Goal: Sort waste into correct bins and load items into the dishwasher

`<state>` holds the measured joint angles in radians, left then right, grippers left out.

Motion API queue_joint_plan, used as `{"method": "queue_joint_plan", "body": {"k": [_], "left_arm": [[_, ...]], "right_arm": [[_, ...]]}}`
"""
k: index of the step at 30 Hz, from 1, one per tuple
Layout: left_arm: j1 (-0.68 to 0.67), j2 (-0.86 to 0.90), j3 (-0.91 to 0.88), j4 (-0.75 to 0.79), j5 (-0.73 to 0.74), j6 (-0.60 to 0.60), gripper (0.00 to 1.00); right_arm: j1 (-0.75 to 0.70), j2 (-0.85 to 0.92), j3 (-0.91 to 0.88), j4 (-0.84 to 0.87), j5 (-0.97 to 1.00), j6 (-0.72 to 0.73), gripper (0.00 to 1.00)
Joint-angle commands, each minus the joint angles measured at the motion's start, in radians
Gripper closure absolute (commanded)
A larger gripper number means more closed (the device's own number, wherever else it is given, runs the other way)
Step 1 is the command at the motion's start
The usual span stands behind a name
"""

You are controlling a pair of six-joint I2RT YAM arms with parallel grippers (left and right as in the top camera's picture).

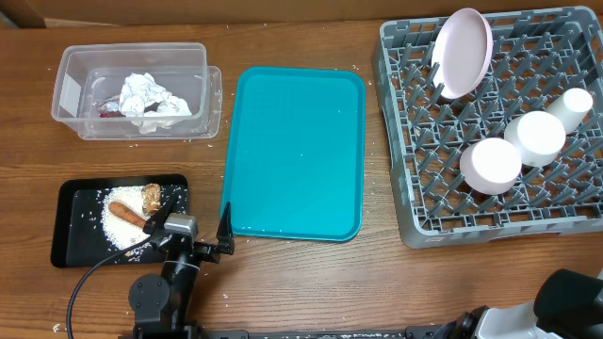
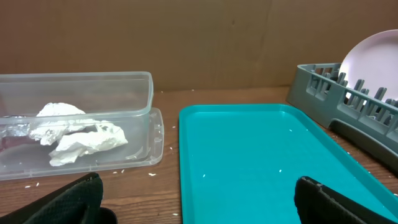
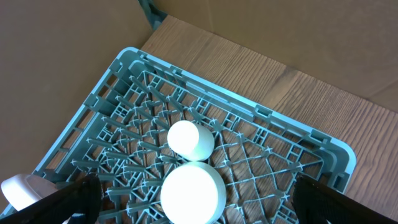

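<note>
A clear tub (image 1: 71,89) at the back left holds a crumpled white napkin (image 1: 151,94) and a red-and-white wrapper; both also show in the left wrist view (image 2: 81,137). A black tray (image 1: 71,221) holds an orange stick (image 1: 125,213), a brown chunk (image 1: 151,196) and rice (image 1: 118,231). The grey dish rack (image 1: 400,188) holds a pale plate (image 1: 464,52), two white bowls (image 1: 490,165) (image 1: 537,137) and a cup (image 1: 575,104). My left gripper (image 1: 188,231) (image 2: 199,205) is open and empty at the teal tray's near left corner. My right gripper (image 3: 199,205) is open and empty above a bowl (image 3: 193,193) and the cup (image 3: 191,138). The spoon is out of view.
A flat teal tray (image 1: 297,151) (image 2: 261,162) lies mid-table between the tub and the rack. Loose rice grains dot the wood beside the tub. The right arm's body (image 1: 565,292) is at the front right corner. Cardboard walls stand behind the table.
</note>
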<state>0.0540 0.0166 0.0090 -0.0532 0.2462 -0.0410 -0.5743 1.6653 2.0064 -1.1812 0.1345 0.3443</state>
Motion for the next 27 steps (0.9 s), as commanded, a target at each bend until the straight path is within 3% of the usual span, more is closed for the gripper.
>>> {"method": "queue_joint_plan", "body": {"k": [1, 13, 27], "left_arm": [[-0.005, -0.012, -0.004, -0.001, -0.013, 0.019, 0.00], [-0.005, -0.012, -0.004, -0.001, -0.013, 0.019, 0.00], [-0.005, -0.012, -0.004, -0.001, -0.013, 0.019, 0.00]], "right_arm": [[0.001, -0.004, 0.004, 0.004, 0.003, 0.008, 0.00], [0.032, -0.098, 0.004, 0.004, 0.003, 0.008, 0.00], [0.335, -0.369, 0.001, -0.003, 0.066, -0.018, 0.00]]}}
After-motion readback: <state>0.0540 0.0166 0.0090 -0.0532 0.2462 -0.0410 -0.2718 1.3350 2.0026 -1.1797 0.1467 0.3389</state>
